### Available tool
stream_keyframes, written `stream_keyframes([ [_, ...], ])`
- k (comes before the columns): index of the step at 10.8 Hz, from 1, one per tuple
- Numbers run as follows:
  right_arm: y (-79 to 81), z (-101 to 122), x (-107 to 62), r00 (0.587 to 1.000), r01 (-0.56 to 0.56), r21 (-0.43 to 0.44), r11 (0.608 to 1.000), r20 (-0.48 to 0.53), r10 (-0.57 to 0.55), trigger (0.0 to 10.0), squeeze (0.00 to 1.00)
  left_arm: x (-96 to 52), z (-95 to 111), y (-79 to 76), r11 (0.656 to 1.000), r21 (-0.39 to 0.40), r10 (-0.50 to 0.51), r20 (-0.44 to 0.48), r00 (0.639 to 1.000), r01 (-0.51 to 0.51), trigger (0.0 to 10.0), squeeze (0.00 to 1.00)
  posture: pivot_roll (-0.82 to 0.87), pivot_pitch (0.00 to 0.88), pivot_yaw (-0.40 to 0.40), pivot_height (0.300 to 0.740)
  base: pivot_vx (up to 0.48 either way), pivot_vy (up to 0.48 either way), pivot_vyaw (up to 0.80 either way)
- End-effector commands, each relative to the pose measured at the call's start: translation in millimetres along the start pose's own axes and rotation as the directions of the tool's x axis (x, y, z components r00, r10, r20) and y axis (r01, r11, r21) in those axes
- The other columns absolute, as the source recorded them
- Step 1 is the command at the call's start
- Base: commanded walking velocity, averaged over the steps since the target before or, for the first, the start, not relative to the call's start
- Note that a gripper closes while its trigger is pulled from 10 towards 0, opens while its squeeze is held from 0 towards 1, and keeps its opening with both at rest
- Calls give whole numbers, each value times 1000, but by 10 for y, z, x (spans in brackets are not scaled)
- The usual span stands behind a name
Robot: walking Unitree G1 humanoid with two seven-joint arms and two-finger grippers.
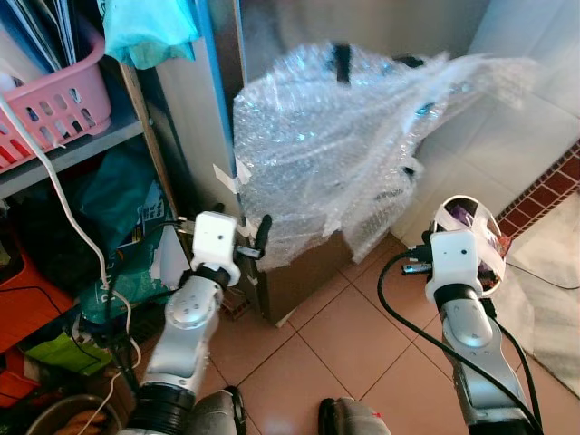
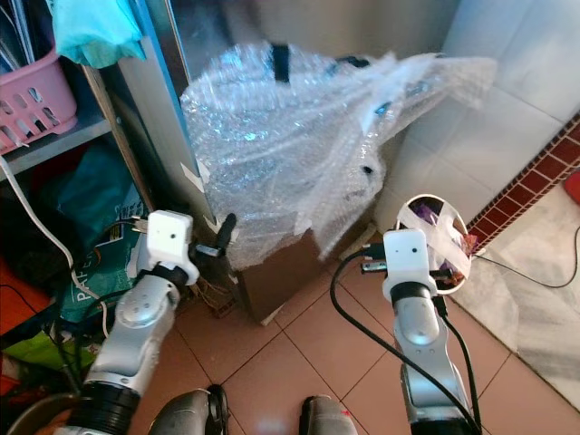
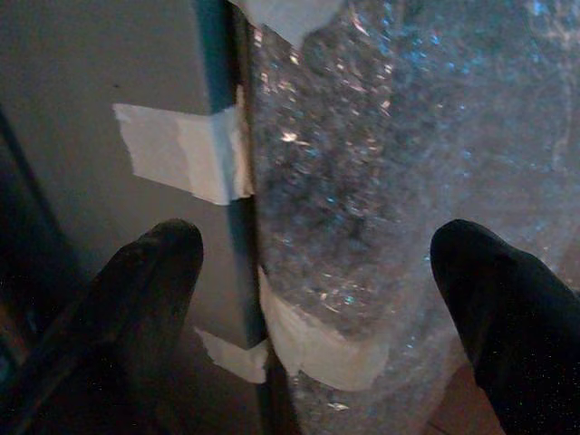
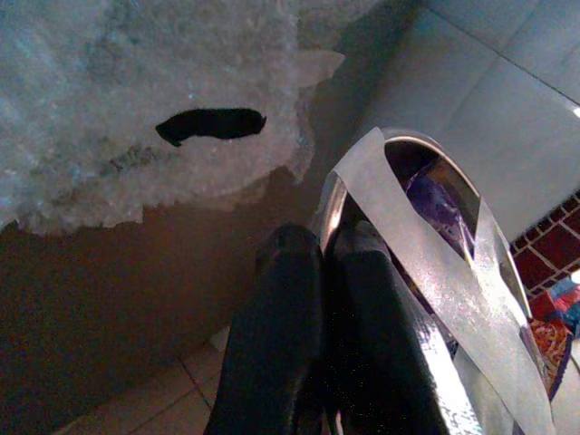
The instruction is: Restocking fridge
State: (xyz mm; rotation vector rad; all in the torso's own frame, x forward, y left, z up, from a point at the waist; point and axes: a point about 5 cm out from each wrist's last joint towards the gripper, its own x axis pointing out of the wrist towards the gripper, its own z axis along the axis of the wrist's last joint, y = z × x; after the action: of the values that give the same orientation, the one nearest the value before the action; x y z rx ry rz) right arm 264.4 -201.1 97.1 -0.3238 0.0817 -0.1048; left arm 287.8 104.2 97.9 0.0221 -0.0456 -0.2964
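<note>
So my right gripper (image 4: 340, 263) has its fingers pinched together on the rim of a metal bowl (image 1: 471, 231), taped over with clear strips, purple stuff inside. I'm holding it up off the tiled floor (image 1: 326, 353), just beside the fridge (image 1: 299, 272). The fridge is tall, grey metal, and draped in bubble wrap (image 1: 344, 145). My left gripper (image 3: 317, 299) is spread wide, empty, aimed at the taped edge where the wrap meets a grey panel (image 3: 100, 100). Pink basket (image 1: 59, 100) on the shelf to my left.
</note>
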Motion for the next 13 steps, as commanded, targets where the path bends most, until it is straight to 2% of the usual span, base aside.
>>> stream_keyframes([
  [1, -36, 0, 11, 1000, 7, -21, 1000, 5, -7, 10000, 0, -9, 11, -8, 1000, 9, 8, 9, 1000, -8, 10000, 0, -49, 92, -26, 740, 0, 0, 0],
  [3, -51, 24, 30, 1000, 8, -26, 1000, 14, -8, 10000, 0, -86, 91, 20, 998, 21, 51, 29, 998, -51, 10000, 0, -51, 102, -26, 740, 0, 0, 0],
  [5, -37, -11, -2, 1000, 3, -23, 1000, 3, -3, 10000, 0, -323, 178, 20, 998, 14, 67, 39, 997, -68, 10000, 0, -28, 122, -21, 740, 0, 0, 0],
  [6, -10, -27, 0, 1000, -5, -19, 1000, -4, 5, 10000, 0, -382, 176, 30, 996, 16, 82, 35, 996, -82, 10000, 0, -17, 125, -24, 740, 0, 0, 0],
  [7, 43, -5, 28, 1000, -19, -14, 1000, 0, 19, 10000, 0, -415, 141, 91, 993, 10, 115, 14, 993, -115, 10000, 0, -13, 123, -30, 740, 0, 0, 0],
  [9, 23, 11, 51, 1000, -22, 2, 1000, 0, 22, 10000, 0, -501, 138, 111, 992, -2, 126, -19, 992, -127, 10000, 0, -11, 115, -37, 740, 0, 0, 0],
  [12, 44, -30, 20, 1000, -26, 8, 1000, -14, 26, 10000, 0, -539, 85, 94, 993, -11, 117, -54, 992, -118, 10000, 0, -11, 106, -36, 740, 0, 0, -656],
  [13, 58, -30, 15, 999, -29, 13, 1000, -15, 29, 10000, 0, -534, 93, 89, 993, -31, 112, -57, 992, -114, 10000, 0, -11, 103, -36, 740, 0, 458, -800],
])
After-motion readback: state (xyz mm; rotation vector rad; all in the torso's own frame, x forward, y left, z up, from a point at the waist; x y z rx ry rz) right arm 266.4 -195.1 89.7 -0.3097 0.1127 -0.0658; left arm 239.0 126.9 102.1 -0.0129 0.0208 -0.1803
